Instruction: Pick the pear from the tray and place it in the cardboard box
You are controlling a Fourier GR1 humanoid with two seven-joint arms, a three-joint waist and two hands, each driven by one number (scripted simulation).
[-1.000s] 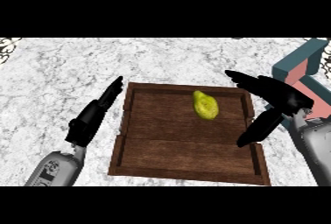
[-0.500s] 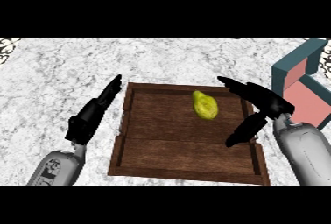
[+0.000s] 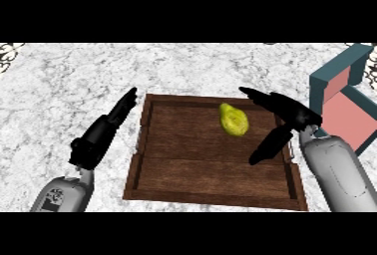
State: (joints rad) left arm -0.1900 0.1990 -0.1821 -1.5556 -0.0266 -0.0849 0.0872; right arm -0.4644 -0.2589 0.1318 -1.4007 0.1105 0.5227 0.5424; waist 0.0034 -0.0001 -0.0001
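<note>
A yellow-green pear [image 3: 234, 120] lies in the far right part of a dark wooden tray [image 3: 184, 164]. My right hand [image 3: 288, 117] hovers over the tray's right side, open, its fingers stretched toward the pear's far side and its thumb [image 3: 268, 146] pointing down near the pear's near side; it does not touch the fruit. At the right edge stands the box [image 3: 346, 102], with teal walls and a pink inside. My left hand [image 3: 103, 132] rests open over the counter just left of the tray.
The tray sits on a white marbled counter [image 3: 66, 84]. The box is partly cut off by the right edge of the view. A pale patterned thing shows at the top left corner [image 3: 7, 50].
My right hand has moved left, from the tray's right rim to close beside the pear. The pear, the tray and my left hand have stayed where they were.
</note>
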